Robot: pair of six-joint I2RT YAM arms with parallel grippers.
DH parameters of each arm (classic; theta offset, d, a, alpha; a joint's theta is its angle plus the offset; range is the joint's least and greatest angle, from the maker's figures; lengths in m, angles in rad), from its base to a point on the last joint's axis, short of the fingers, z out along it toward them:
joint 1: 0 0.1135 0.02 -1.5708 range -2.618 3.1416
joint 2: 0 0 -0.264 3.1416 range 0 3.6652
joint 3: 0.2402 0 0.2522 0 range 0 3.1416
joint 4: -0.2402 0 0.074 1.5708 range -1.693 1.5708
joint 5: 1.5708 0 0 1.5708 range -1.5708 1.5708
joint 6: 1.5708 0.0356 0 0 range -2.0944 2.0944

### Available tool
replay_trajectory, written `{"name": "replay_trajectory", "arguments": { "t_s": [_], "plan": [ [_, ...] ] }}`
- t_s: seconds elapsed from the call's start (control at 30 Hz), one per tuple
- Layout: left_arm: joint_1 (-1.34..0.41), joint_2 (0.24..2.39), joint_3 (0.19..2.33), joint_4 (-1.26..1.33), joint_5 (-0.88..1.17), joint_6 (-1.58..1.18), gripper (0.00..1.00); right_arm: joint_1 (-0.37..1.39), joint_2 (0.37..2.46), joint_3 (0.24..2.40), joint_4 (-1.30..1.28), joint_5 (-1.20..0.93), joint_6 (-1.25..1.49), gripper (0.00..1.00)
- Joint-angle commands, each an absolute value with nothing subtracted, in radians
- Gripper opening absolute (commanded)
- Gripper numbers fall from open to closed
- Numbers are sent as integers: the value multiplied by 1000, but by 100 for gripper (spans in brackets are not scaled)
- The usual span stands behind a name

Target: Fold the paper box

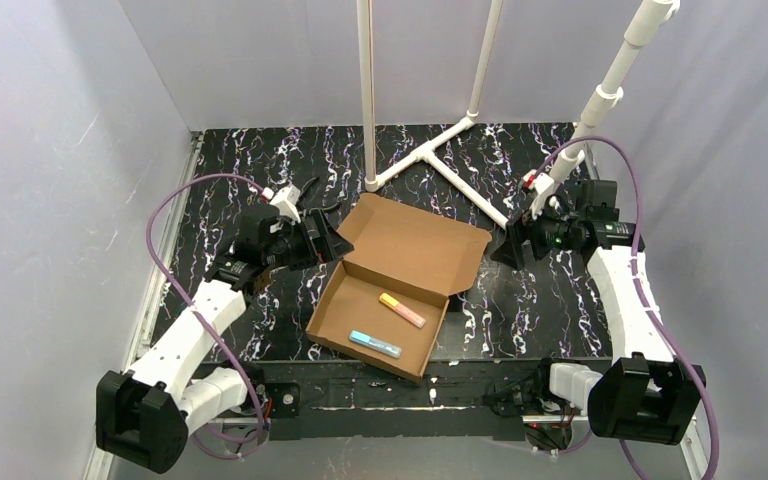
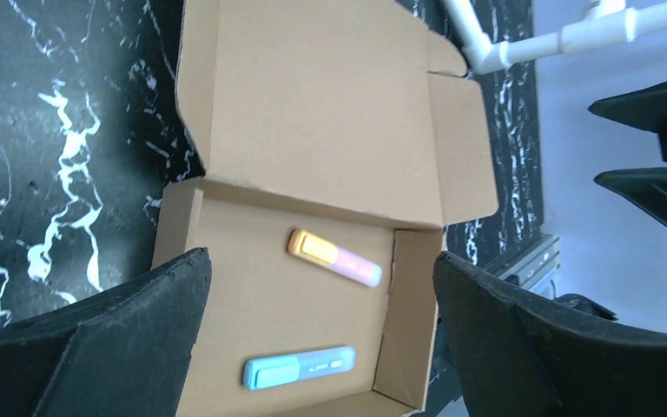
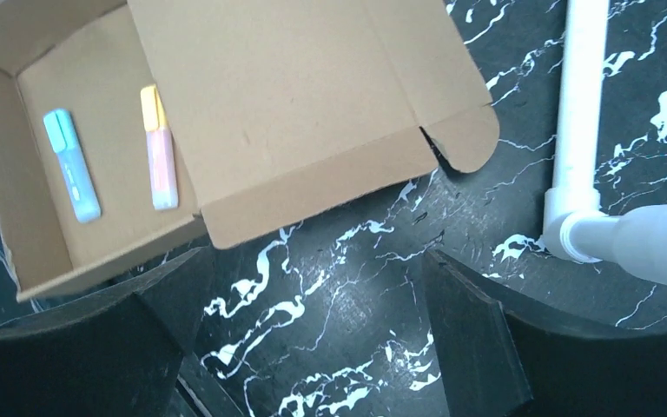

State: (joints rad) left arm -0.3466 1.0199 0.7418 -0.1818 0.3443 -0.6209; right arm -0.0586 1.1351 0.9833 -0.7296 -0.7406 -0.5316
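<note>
The brown cardboard paper box lies in the middle of the table with its lid laid open flat toward the back. Inside the tray lie an orange-pink highlighter and a blue highlighter. The box also shows in the left wrist view and in the right wrist view. My left gripper is open and empty, just left of the box's far left corner. My right gripper is open and empty, just right of the lid's side flap.
A white PVC pipe frame stands on the black marbled table behind the box, with an angled post at the back right. Grey walls close in the left, back and right sides. The table's front edge carries the arm bases.
</note>
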Motion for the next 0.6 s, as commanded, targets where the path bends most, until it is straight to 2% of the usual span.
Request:
{"name": "replay_trajectory", "arguments": {
  "t_s": [0.0,0.2,0.33,0.57],
  "plan": [
    [-288,1055,779,-104,448,-610,98,-55,1135,969,-594,-735,-329,98],
    [-261,1151,827,-53,559,-568,98,-36,1132,904,-521,-668,-276,98],
    [-260,1168,862,-84,547,-521,98,-19,1154,879,-488,-621,-273,98],
    [-226,1168,841,-19,610,-570,98,-17,1184,862,-472,-678,-312,98]
  ]
}}
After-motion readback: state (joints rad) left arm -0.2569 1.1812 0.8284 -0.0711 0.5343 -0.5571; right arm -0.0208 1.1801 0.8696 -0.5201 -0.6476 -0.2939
